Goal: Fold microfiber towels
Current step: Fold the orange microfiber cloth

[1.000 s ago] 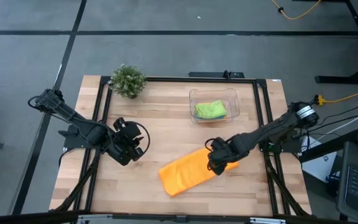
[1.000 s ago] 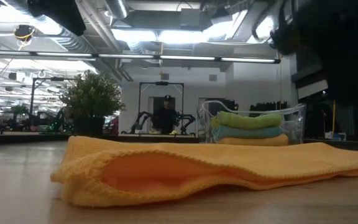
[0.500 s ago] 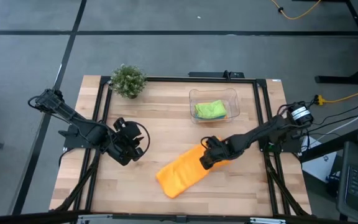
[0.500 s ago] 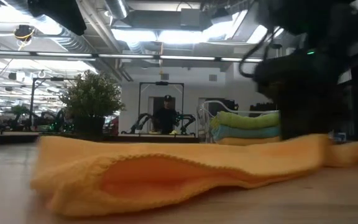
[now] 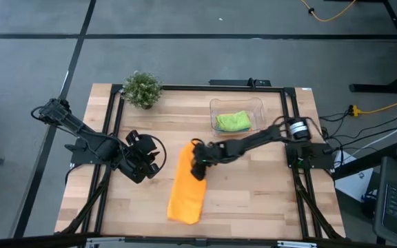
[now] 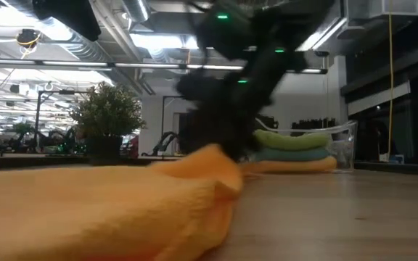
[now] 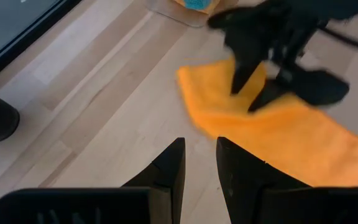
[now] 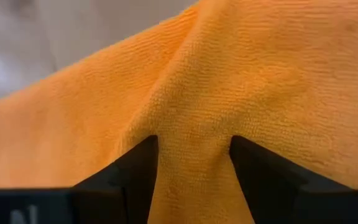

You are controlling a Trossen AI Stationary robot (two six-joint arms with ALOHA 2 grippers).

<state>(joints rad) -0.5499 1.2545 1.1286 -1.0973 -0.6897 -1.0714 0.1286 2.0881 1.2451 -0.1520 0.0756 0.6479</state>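
One orange microfiber towel (image 5: 187,189) lies folded in a long strip on the table's middle, running from far to near; it also shows in the low view (image 6: 107,210) and in the left wrist view (image 7: 278,130). My right gripper (image 5: 197,164) is shut on its far end. My left gripper (image 5: 147,160) waits left of the towel, empty, its fingers a narrow gap apart (image 7: 199,155). The lime green towel (image 5: 233,121) lies on top in the clear tub (image 5: 256,107), stacked on the teal one (image 6: 289,154) and another orange one (image 6: 289,164). My right gripper pinches the orange towel's far end (image 8: 191,124) between its two fingers, where the cloth bunches into a ridge; how many layers I cannot tell. The fingers come from the table's right side, slanting down. The held end (image 6: 209,156) is raised a little; the rest lies slack on the table.
A small potted plant (image 5: 143,89) stands at the table's far left. The clear tub stands at the far right of middle. Black frame rails (image 5: 112,131) run along the table's sides. Bare wood (image 5: 253,200) lies right of the towel.
My right gripper has swept toward the table's left edge and a little toward the far edge, still shut on the towel. The towel's held end has been dragged along; the near end has stayed about in place, so the strip has turned from slanting left-right to running far-near.
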